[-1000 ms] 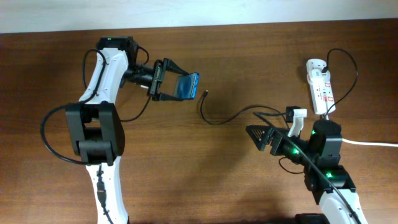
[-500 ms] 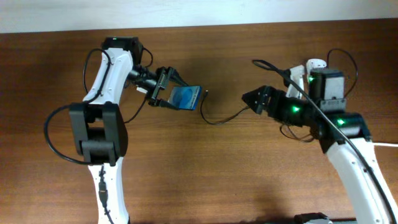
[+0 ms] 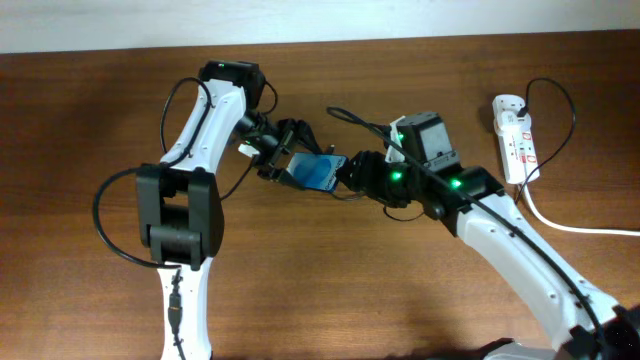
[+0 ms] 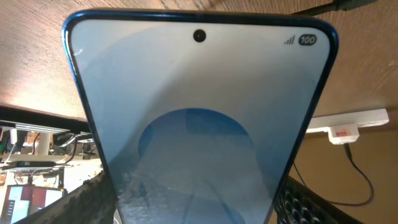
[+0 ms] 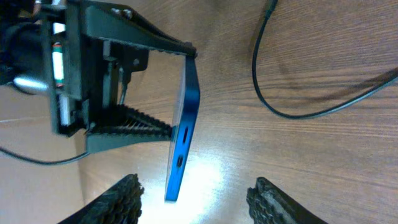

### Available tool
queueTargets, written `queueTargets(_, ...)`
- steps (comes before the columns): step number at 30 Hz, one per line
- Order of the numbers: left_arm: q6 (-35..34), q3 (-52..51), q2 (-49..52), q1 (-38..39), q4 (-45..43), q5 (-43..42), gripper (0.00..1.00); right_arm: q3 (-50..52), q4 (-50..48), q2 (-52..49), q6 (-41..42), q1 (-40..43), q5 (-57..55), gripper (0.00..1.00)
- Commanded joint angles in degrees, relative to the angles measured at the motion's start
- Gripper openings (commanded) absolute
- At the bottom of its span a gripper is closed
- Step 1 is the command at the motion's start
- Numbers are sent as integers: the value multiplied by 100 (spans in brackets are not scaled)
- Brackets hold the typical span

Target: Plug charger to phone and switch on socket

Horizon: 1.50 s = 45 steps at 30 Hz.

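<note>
Sitting in L gripper (image 3: pixel 298 163), phone (image 3: pixel 318 172) edge-on near R gripper (image 5: pixel 196 200).

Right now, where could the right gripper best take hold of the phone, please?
Probably the free end of the phone, pinched across its flat faces, coming in end-on: the left gripper clamps both long edges, and its thin end faces the open right gripper.
</note>
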State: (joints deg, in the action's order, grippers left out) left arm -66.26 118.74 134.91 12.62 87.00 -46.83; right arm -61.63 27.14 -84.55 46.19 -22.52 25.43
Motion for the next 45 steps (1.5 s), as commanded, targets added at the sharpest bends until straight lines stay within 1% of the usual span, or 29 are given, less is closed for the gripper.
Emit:
queueTargets(1,-98,120,-24,131,31,-92,0,-107,-264,-291,264,-149,-151,58)
queueTargets(6,-98,120,-24,299,11,-92,0,-107,-601,-562,385,-337,-214,58)
queueTargets(11,-98,120,-24,315,13,-94,0,-107,-684,-776,389,-354,-208,44)
queueTargets(15,-98,120,-24,315,11,-94,0,-107,-706,-841,387,-452,-308,43)
queueTargets(20,-98,120,-24,315,13,-94,0,-107,-706,-883,387,-452,-446,34)
queueTargets(23,-98,120,-24,315,13,-94,0,-107,-706,-883,389,-452,-457,31)
queueTargets(24,-98,120,-24,315,13,-94,0,-107,-706,-883,389,-452,-455,28)
queueTargets(28,-98,122,-24,315,15,-92,0,-107,-706,-883,433,-452,-450,23)
queueTargets(31,-98,120,-24,315,31,-94,0,-107,-704,-883,433,-452,-450,13)
queueTargets(33,-98,120,-24,315,31,-94,0,-107,-706,-883,433,-452,-450,12)
queueTargets(36,-101,120,-24,315,28,-94,0,-107,-704,-883,457,-452,-448,4)
queueTargets(37,-101,120,-24,315,28,-94,0,-107,-706,-883,535,-452,-448,4)
queueTargets(40,-98,120,-24,308,28,-94,7,-107,-704,-883,538,-452,-424,4)
queueTargets(45,-98,120,-24,308,28,-94,8,-107,-682,-883,533,-446,-407,4)
